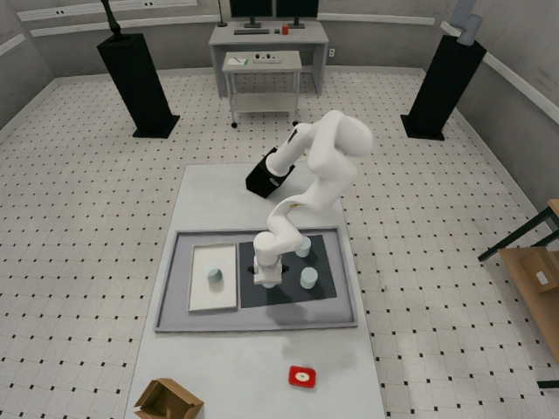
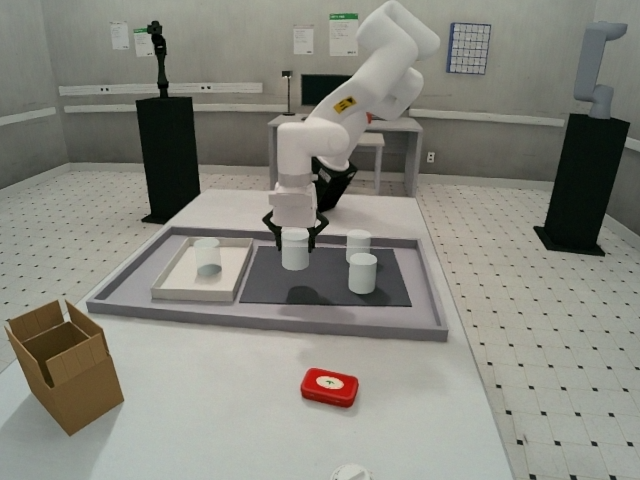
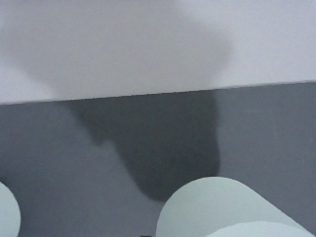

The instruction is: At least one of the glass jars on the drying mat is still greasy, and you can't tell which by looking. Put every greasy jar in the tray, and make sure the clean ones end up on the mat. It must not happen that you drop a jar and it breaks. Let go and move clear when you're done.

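"What does the exterior view give you that the top one doesn't?"

"Daylight under the held jar (image 1: 269, 285) (image 2: 295, 256) (image 3: 212, 207). It hangs upright above the dark mat (image 1: 252, 292) (image 2: 325, 258) (image 3: 267, 128), its shadow below. From the top, the arm (image 1: 331, 180) (image 2: 361, 77) hides most of it."

"And the fingers (image 1: 285, 268) (image 2: 311, 240)?"

"Clamped on that jar, one on each side."

"The other jars?"

"A near jar (image 1: 308, 278) (image 2: 362, 274) and a far jar (image 1: 302, 247) (image 2: 357, 245) stand on the mat; one more, the tray jar (image 1: 214, 275) (image 2: 207, 256), is in the pale tray (image 1: 190, 277) (image 2: 193, 293). I can't tell which are greasy."

"Wrist view?"

"The held jar's side, big at the bottom edge, and part of another at the left."

"How's the arm standing?"

"Bent high over the bench (image 1: 217, 360) (image 2: 206, 382), then down, its last section pointing straight at the mat."

"Any writing?"

"None I can read. The red tin (image 1: 295, 383) (image 2: 343, 396) has a white oval with a green mark, the arm a yellow sticker (image 2: 344, 104) with black marks. The green-topped wall sheet (image 2: 343, 38) is too small to read."
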`<state>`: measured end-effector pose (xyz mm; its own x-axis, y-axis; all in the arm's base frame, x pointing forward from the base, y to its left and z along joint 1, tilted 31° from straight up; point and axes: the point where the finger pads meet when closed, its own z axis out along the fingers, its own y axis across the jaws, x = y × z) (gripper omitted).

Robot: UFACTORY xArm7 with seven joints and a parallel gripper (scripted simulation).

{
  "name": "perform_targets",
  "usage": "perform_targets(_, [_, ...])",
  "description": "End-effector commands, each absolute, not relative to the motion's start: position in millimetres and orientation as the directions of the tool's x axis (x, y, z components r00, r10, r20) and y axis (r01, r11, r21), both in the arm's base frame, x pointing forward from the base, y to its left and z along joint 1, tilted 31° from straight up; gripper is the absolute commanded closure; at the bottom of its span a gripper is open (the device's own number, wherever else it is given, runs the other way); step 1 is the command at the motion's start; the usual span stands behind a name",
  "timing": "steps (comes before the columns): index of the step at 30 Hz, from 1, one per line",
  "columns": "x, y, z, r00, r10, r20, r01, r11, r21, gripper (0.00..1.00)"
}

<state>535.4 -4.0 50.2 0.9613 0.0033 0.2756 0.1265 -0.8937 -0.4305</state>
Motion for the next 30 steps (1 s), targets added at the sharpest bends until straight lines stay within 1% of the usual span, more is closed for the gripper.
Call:
perform_targets(1, [535, -9, 57, 0.960, 0.001, 0.279, 0.125, -0.895, -0.429, 1.00])
perform_targets(30, [517, -40, 119, 0.960, 0.001, 0.279, 0.125, -0.895, -0.429, 1.00])
